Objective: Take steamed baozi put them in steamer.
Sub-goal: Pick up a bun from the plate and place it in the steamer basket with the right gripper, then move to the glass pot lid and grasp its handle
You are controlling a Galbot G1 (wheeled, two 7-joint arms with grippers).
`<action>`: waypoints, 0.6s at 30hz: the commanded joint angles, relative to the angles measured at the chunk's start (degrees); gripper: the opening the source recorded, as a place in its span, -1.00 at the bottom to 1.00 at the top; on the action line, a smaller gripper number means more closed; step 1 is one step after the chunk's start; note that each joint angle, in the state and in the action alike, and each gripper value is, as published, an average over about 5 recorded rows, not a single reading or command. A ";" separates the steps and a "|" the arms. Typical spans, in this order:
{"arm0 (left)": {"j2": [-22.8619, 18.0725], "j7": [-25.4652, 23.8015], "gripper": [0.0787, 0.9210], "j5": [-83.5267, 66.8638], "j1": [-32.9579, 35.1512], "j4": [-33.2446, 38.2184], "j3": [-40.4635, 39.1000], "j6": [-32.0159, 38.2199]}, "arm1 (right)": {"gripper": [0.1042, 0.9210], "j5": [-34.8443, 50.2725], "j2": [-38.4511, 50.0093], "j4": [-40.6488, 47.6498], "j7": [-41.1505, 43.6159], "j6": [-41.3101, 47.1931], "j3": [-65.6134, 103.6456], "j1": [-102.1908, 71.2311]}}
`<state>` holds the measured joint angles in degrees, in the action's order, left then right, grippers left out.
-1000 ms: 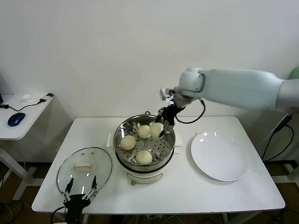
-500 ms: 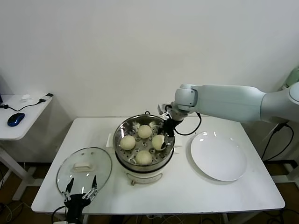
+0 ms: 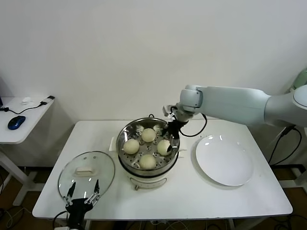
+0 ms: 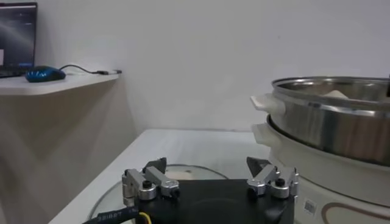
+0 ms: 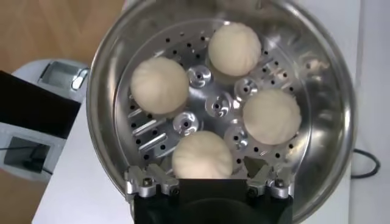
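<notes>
The shiny steamer (image 3: 123,132) stands mid-table with four cream-white baozi on its perforated tray: at the back (image 3: 148,134), left (image 3: 131,146), right (image 3: 164,146) and front (image 3: 147,161). My right gripper (image 3: 170,133) hovers open just above the right-hand bun, over the steamer's right rim. In the right wrist view the steamer wall (image 5: 337,122) rings all four buns, and the open gripper (image 5: 207,178) straddles the nearest baozi (image 5: 202,155) without touching it. My left gripper (image 3: 82,198) is parked open at the table's front left, also shown in the left wrist view (image 4: 210,171).
An empty white plate (image 3: 224,160) lies right of the steamer. The round glass lid (image 3: 86,172) lies front left, just beyond my left gripper. A side desk with a blue mouse (image 3: 16,121) stands far left. The steamer's side (image 4: 332,122) rises close by in the left wrist view.
My right gripper lowered the bun it carried onto the right side of the steamer tray, opened, and rose slightly. The bun now rests free. The left arm has not moved.
</notes>
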<state>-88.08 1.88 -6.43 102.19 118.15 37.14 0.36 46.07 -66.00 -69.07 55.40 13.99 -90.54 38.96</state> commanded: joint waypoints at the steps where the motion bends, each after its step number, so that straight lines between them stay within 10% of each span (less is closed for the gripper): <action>1: 0.04 0.20 0.77 0.00 -0.03 -0.25 0.02 0.21 | 0.76 7.96 3.80 2.08 -7.15 -1.51 11.47 -1.22; 7: 0.11 -0.63 0.77 -0.32 0.14 0.42 -0.05 -0.27 | 0.76 3.94 10.81 2.96 -33.99 -0.67 32.95 -12.94; 18: 1.04 -0.72 0.77 -2.13 -1.19 0.68 -0.13 0.85 | 0.76 -5.88 31.31 -12.44 -53.56 0.29 79.24 -57.16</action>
<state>-86.36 1.21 -7.98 100.33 118.44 37.42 1.22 45.94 -50.68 -71.26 24.22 14.44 -54.13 19.61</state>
